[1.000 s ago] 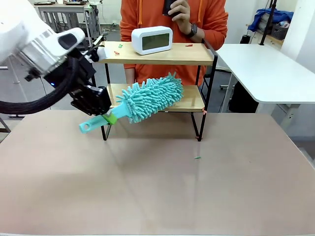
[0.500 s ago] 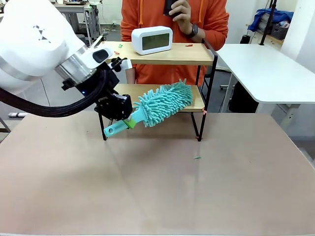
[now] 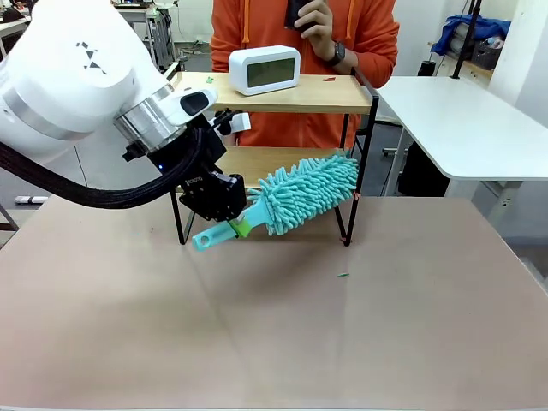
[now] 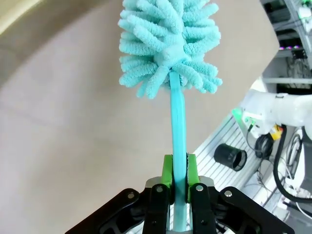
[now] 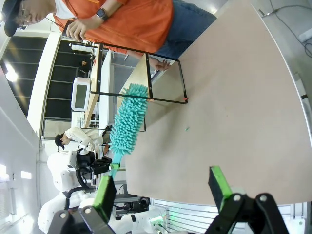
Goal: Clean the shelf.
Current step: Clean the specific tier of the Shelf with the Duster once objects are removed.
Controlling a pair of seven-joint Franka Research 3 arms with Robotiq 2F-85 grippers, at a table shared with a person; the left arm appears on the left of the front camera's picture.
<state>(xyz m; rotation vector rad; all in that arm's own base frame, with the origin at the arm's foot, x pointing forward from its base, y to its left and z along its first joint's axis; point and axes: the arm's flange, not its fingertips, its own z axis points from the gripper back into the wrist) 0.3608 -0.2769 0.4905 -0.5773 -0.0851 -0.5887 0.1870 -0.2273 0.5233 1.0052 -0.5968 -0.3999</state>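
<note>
Left hand [image 3: 241,225], clamped on the handle of the duster [image 3: 308,193], has swept its head rightward along the lower board of the shelf [image 3: 282,96] — now at the right end; the top board likely remains.

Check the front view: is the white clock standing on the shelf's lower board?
No, the white clock stands on the top board of the shelf.
</note>
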